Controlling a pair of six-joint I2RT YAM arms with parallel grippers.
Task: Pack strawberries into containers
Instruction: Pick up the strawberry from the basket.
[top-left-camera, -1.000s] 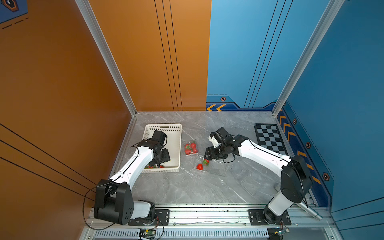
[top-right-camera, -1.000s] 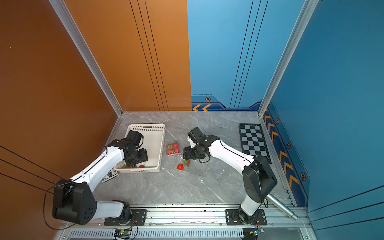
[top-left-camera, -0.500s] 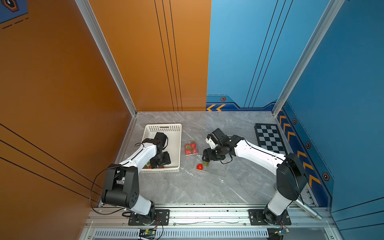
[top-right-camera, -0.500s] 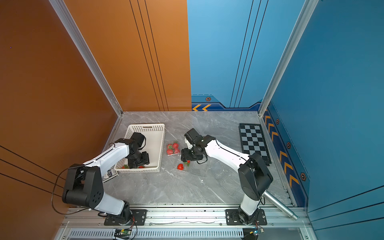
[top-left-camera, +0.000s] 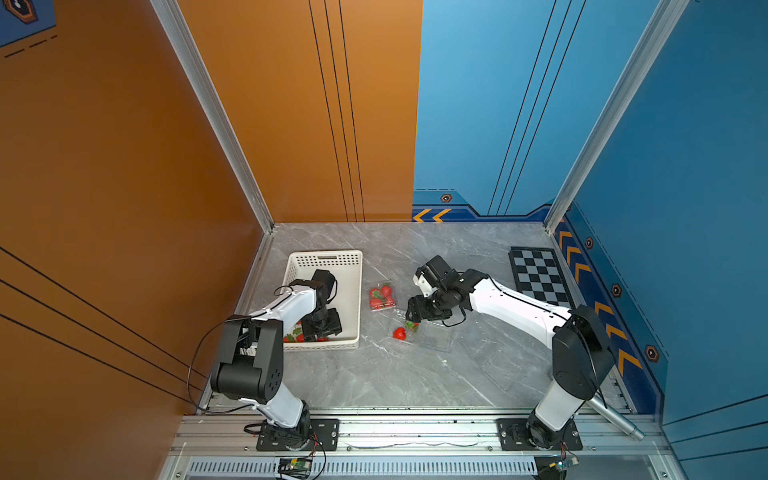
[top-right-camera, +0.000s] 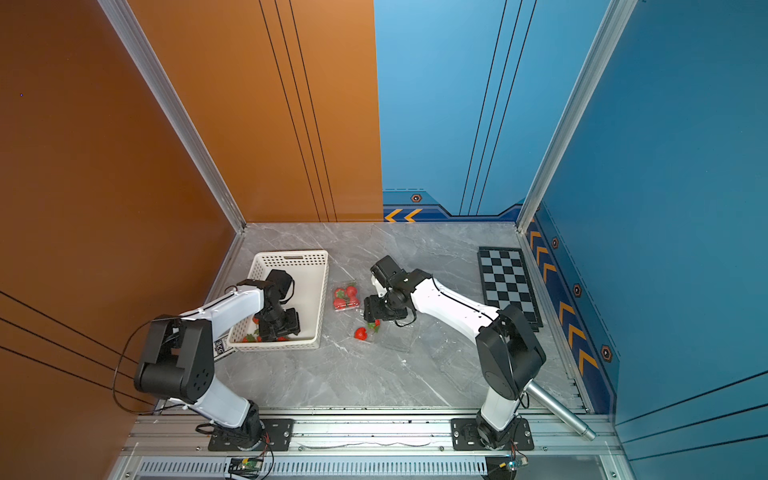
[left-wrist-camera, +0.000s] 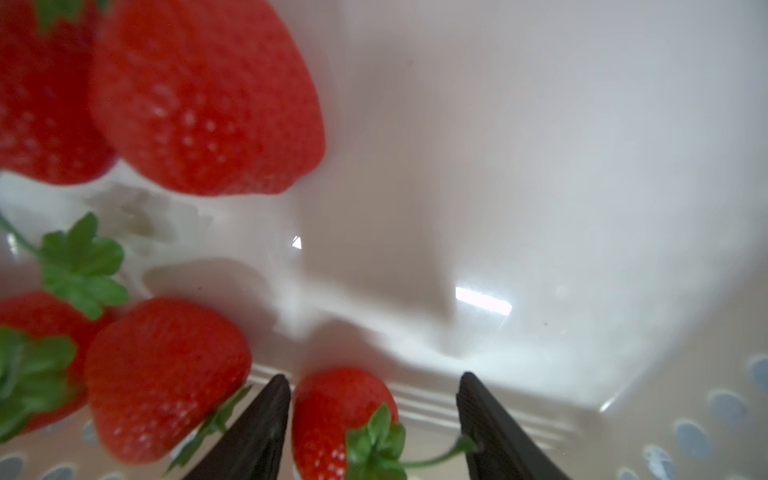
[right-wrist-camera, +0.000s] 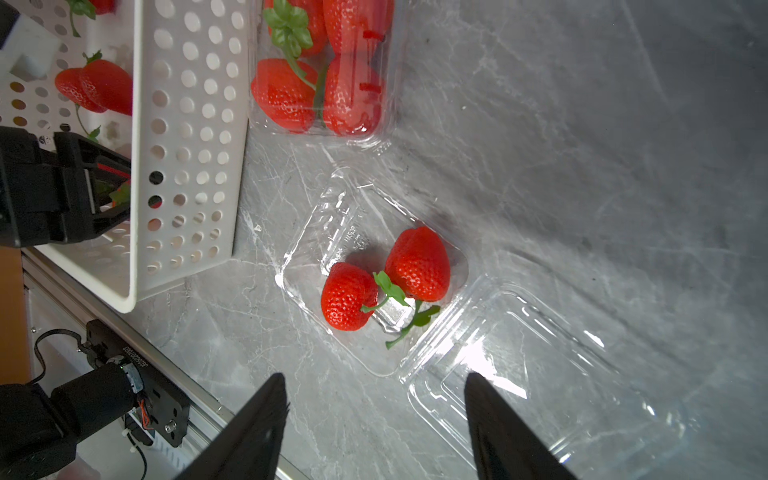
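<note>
In the left wrist view, my left gripper (left-wrist-camera: 372, 376) is down inside the white basket (left-wrist-camera: 540, 166). It is open around a small strawberry (left-wrist-camera: 336, 415). One finger lies against the berry and the other is apart from it, at its stem. Several more strawberries (left-wrist-camera: 199, 95) lie beside it. My right gripper (right-wrist-camera: 375, 375) is open and holds nothing. It hovers over an open clear container (right-wrist-camera: 316, 232) that holds two strawberries (right-wrist-camera: 419, 264), with its lid (right-wrist-camera: 540, 374) folded out flat. A closed container (right-wrist-camera: 324, 75) holds several berries. Both top views show the left gripper (top-left-camera: 322, 326) (top-right-camera: 282, 326) and the right gripper (top-left-camera: 415, 311) (top-right-camera: 371, 311).
The basket's perforated wall (top-left-camera: 357, 291) stands close to the left of the containers. Another faint clear container (top-left-camera: 496, 359) lies on the marble near the right arm. A checkerboard (top-left-camera: 540, 276) lies at the far right. An aluminium rail (top-left-camera: 415, 428) runs along the front edge.
My left arm has folded closer to its base while the left gripper settled over a berry at the basket's near end, jaws narrowing slightly. The right gripper has barely moved.
</note>
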